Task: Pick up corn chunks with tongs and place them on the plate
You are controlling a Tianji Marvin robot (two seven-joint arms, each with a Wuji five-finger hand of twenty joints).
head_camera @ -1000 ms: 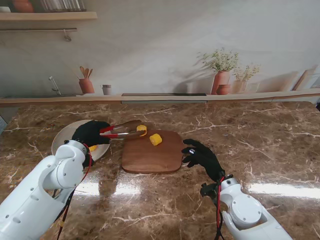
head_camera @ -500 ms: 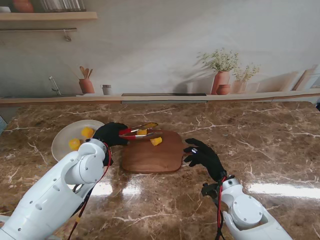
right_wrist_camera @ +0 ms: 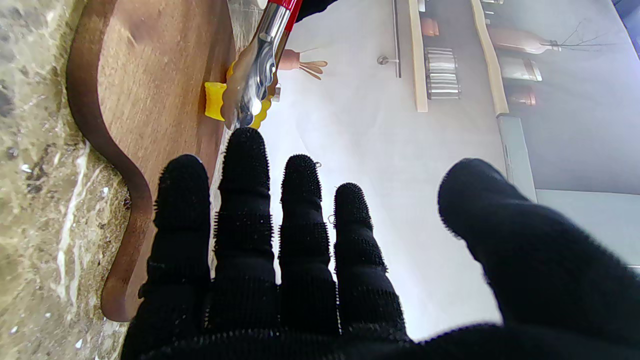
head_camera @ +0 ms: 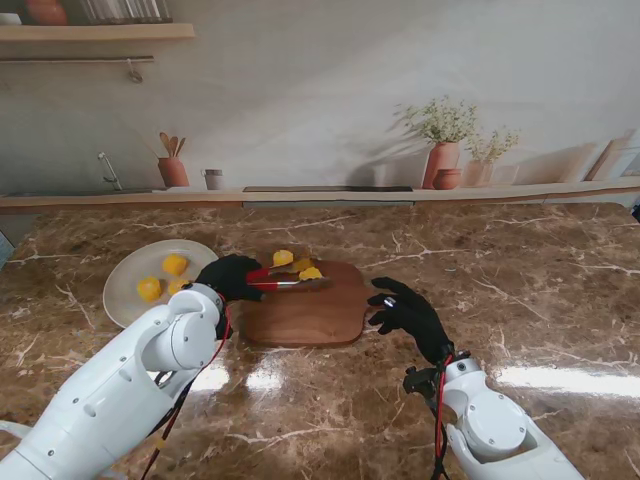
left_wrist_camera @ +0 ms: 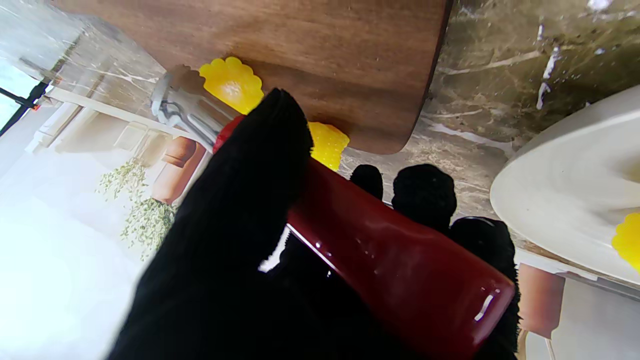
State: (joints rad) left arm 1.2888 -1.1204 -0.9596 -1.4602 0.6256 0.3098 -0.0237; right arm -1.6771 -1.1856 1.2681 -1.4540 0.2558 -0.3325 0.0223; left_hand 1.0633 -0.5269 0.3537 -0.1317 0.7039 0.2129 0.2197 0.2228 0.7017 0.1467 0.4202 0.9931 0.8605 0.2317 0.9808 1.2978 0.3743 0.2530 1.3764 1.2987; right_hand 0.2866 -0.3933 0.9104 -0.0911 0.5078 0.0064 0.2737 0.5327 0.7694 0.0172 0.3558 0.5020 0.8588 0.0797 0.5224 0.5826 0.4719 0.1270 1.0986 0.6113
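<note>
My left hand [head_camera: 228, 277] is shut on the red-handled tongs [head_camera: 283, 281], also seen in the left wrist view as tongs [left_wrist_camera: 390, 260]. Their metal tips [right_wrist_camera: 252, 75] reach over the far part of the wooden board [head_camera: 300, 315]. Yellow corn chunks [head_camera: 283, 258] lie there, and one chunk [head_camera: 311, 273] sits right at the tips. I cannot tell whether the tongs pinch it. In the left wrist view a chunk [left_wrist_camera: 231, 82] lies beside the tips. The white plate [head_camera: 125, 300] at the left holds three chunks [head_camera: 175, 264]. My right hand [head_camera: 405, 310] is open beside the board's right edge.
The marble counter stretches wide to the right. Along its far edge runs a ledge with a utensil pot [head_camera: 172, 170], a small cup [head_camera: 213, 179] and potted plants [head_camera: 443, 150]. A shelf [head_camera: 95, 32] hangs at the upper left.
My left hand moved right from over the plate to the board's left edge, uncovering the chunks on the plate. The tongs came down and their tips reached farther over the board. The right hand stayed put.
</note>
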